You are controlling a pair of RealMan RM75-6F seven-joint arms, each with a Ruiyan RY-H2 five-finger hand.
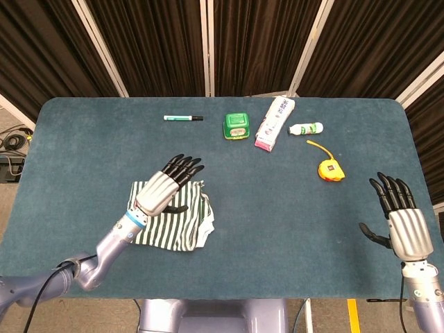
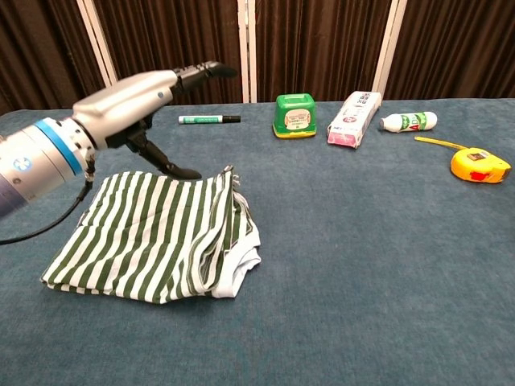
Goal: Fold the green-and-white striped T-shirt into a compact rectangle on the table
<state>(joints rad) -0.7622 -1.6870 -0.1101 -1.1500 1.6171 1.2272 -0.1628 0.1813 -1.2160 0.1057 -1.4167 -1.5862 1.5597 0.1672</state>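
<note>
Head view: your left hand point(image 2: 133, 100) is hovering over the folded shirt point(image 2: 157, 233), fingers spread, holding nothing; your right hand point(image 1: 402, 222) is waiting open, far right

Along the far side of your table point(image 1: 312, 229) there's a row of bystanders. Furthest left lies a green marker point(image 1: 183, 118) with a black cap, flat on the cloth. Well to its right stands a small green container point(image 1: 236, 126) with a yellow base. Just beside that, a white and pink carton point(image 1: 275, 123) lies on its side, running toward you. Next comes a small white bottle point(image 1: 306, 128) with a green label, also lying down. Nearer your side, a yellow tape measure point(image 1: 331, 169) sits with a short length of tape pulled out toward the bottle. Dark curtains point(image 1: 257, 41) hang behind.
</note>
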